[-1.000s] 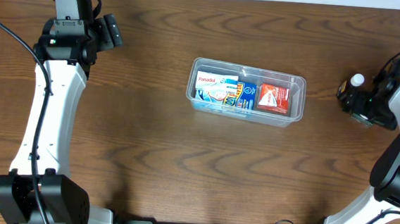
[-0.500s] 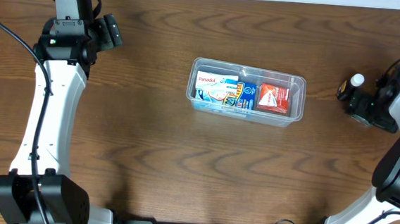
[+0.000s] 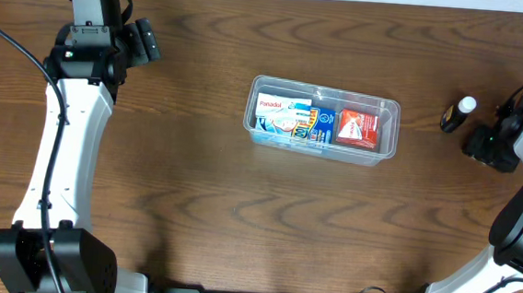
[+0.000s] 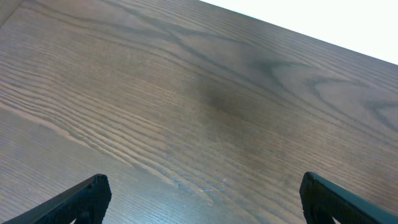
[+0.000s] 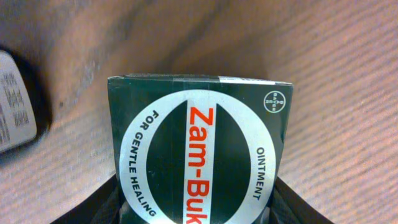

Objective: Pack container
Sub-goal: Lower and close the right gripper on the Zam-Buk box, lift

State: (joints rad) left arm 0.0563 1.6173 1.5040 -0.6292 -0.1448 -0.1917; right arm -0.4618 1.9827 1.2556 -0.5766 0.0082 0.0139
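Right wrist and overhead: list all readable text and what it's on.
"Zam-Buk": green box
"FOR GENTLE HEALING": same box
"OINTMENT": same box
"Panadol": white box in the container
Too small or blurred to read: blue box, red box, bottle, round logo on the green box.

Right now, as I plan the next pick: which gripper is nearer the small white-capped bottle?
Right. The right gripper, closed on the Zam-Buk box, sits just beside the bottle; the left gripper is far across the table, beyond the container.
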